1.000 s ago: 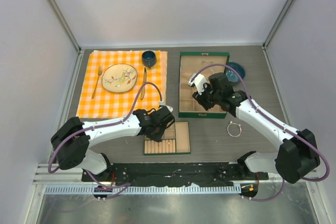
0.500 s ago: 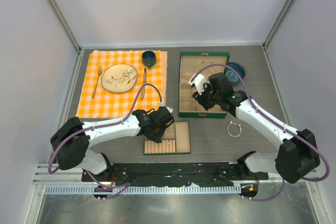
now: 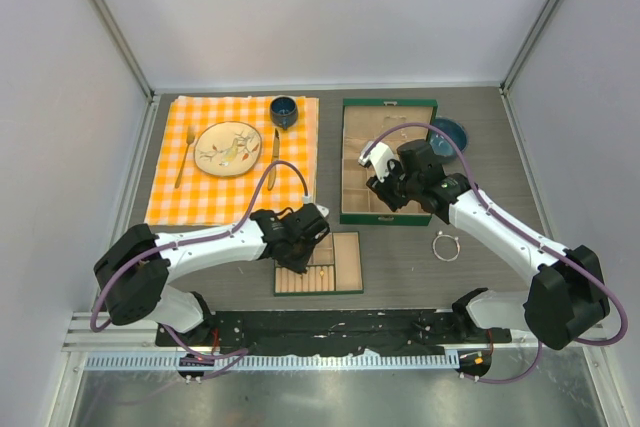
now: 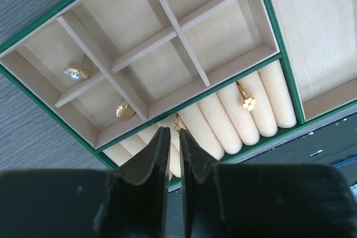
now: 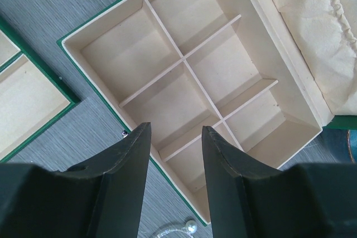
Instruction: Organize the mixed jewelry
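My left gripper [image 4: 174, 131] hangs over the small tan tray [image 3: 347, 259]. Its jaws stand almost together, closing on a thin gold ring [image 4: 177, 122] at the ring rolls. A gold clover ring [image 4: 247, 103] sits further right in the rolls. A pearl stud [image 4: 76, 73] and a gold piece [image 4: 125, 110] lie in two small compartments. My right gripper [image 5: 175, 132] is open and empty above the large divided box [image 5: 89, 54], near its front edge. A thin silver bracelet [image 3: 446, 246] lies on the table right of the box; its pearl end shows in the right wrist view [image 5: 191, 227].
An orange checked cloth [image 3: 170, 197] at the left holds a plate [image 3: 227, 148], a fork [image 3: 185, 155], a knife [image 3: 273, 157] and a dark cup [image 3: 284, 110]. A blue bowl [image 3: 450, 132] stands right of the large box [image 3: 350, 162]. A pale fabric pouch [image 5: 312, 37] lies in the box's far part.
The left arm has shifted very slightly over the small tray. The right arm stays in place above the large box.
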### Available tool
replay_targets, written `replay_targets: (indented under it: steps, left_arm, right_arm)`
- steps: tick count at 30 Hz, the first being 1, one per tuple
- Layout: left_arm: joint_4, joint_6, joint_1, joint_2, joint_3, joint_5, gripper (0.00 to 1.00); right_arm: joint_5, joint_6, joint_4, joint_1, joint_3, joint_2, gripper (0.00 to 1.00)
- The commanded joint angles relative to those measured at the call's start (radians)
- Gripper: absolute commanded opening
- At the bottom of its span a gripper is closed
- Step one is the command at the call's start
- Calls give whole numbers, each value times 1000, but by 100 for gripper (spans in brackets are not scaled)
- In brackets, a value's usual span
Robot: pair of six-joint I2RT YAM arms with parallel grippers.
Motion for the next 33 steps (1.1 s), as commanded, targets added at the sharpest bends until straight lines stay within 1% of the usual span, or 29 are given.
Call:
replay_targets:
  steps: [1,6,13,25,33]
  left_arm:
    - [34,12,3,-27,-12,28,16]
    - [46,17,3,-24,-19,63,14]
    - [55,24,3,-18,-22,77,12]
    - [52,47,9,-32,-10,63,11]
    - [35,60,41,-63,-1,73,14]
  right_arm:
    - [9,-11,38,-2,8,-14,47]
    - [9,-9,38,-2,7,-14,47]
    - [9,-11,41,-2,2,-15,47]
    - [11,-11,42,-2,-4,-18,47]
    - [14,-14,41,-2,3,-15,48]
